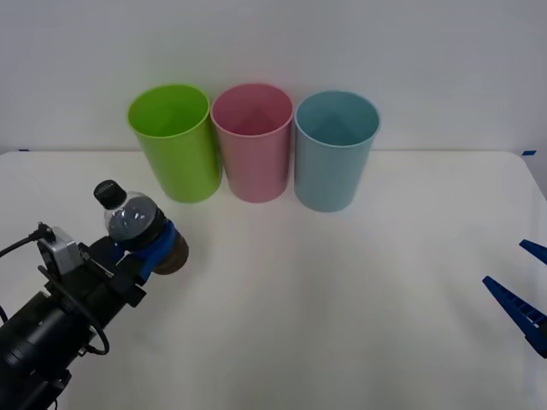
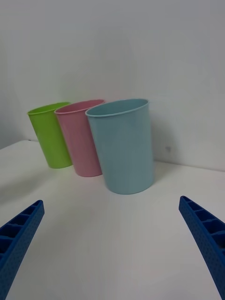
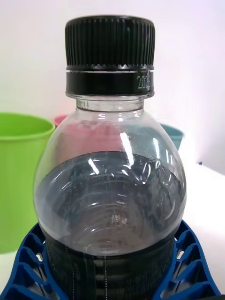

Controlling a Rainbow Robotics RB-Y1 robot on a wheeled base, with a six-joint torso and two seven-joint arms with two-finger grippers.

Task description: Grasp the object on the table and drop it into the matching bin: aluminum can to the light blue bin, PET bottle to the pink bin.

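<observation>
while clamped on pet bottle [image 1: 130, 219], left gripper [image 1: 147, 246] nr lime cup [image 1: 173, 141]; right gripper [image 1: 523, 295] wide open.

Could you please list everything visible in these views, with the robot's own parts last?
Small clear plastic PET bottle with black cap and dark label band: one, held in the left gripper over the table's left side, in front of the green cup.
Tall lime green plastic cup: one, leftmost in the row at the table's far edge.
Tall pink plastic bin: one, middle of the row.
Tall light blue plastic bin: one, right end of the row.
Wide white table: one, beneath everything.
Left gripper: one, blue fingers, shut on the bottle.
Right gripper: one, blue fingers, open, at the right edge.
</observation>
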